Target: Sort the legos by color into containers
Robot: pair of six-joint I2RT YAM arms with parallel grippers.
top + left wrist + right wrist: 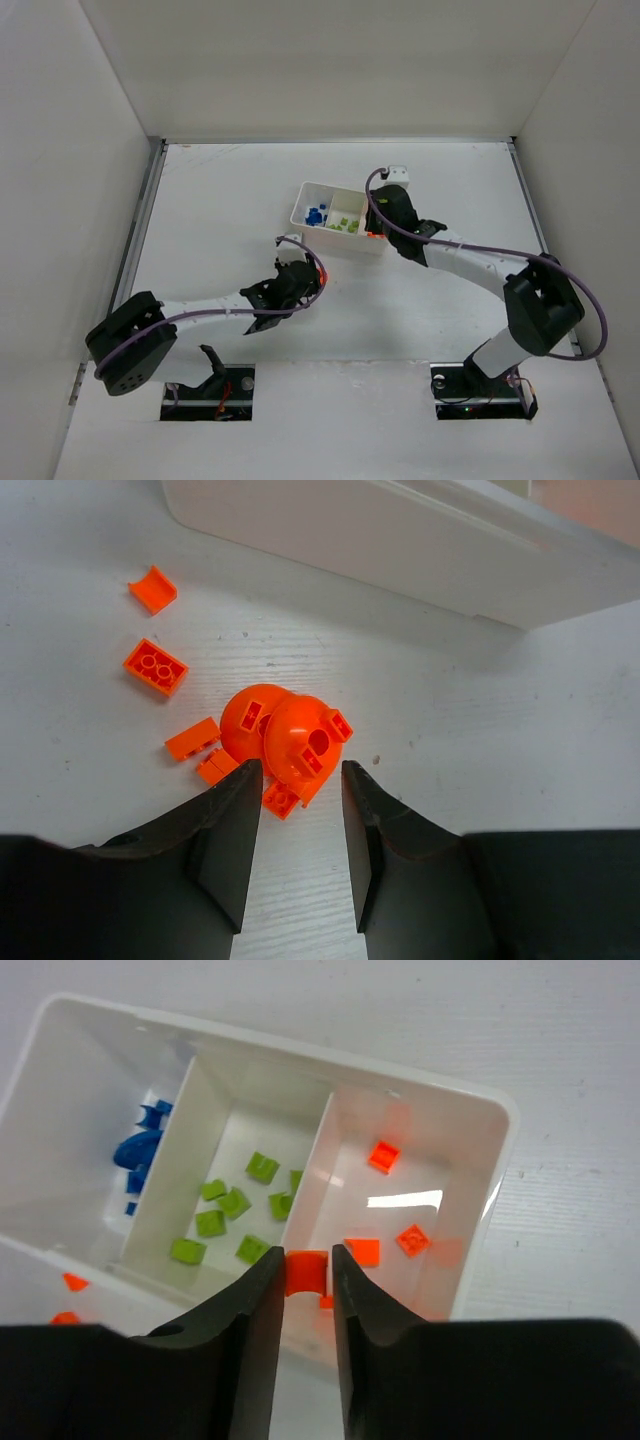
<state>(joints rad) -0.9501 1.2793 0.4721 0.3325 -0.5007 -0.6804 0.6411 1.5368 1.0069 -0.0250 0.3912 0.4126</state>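
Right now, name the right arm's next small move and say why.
Probably open the right gripper and let the orange brick drop: it is pinched in its jaws just over the near side of the tray's end compartment, where other orange bricks already lie.

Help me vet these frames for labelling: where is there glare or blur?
Right wrist: white glare patch on the tray floor, orange reflections on its wall near the orange brick between the fingers. Left wrist: orange pile sharp, tray wall behind it soft. Top external: even light, faint shadows, green bricks mere specks.
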